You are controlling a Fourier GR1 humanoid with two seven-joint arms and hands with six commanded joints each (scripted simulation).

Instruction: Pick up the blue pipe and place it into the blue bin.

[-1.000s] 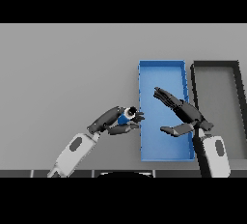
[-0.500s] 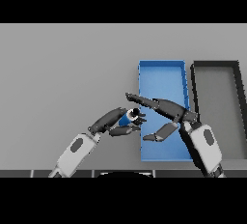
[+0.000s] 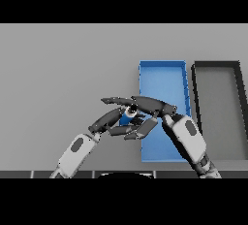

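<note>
The blue pipe (image 3: 127, 118) is a short blue piece with a pale end, held just above the table to the left of the blue bin (image 3: 162, 64). My left hand (image 3: 109, 120) comes in from the lower left, its fingers curled round the pipe. My right hand (image 3: 151, 104) reaches leftward from the lower right across the bin's left wall. Its fingers lie just beyond the pipe and its thumb sits below it. The hands hide most of the pipe.
A black bin (image 3: 216, 64) stands right of the blue bin, their long sides parallel. Grey table surface stretches to the left and toward the back. My right forearm (image 3: 186, 139) lies over the blue bin's near half.
My right hand has swung left from above the blue bin to the pipe, its fingers now just beyond the pipe. My left hand with the pipe has stayed roughly in place.
</note>
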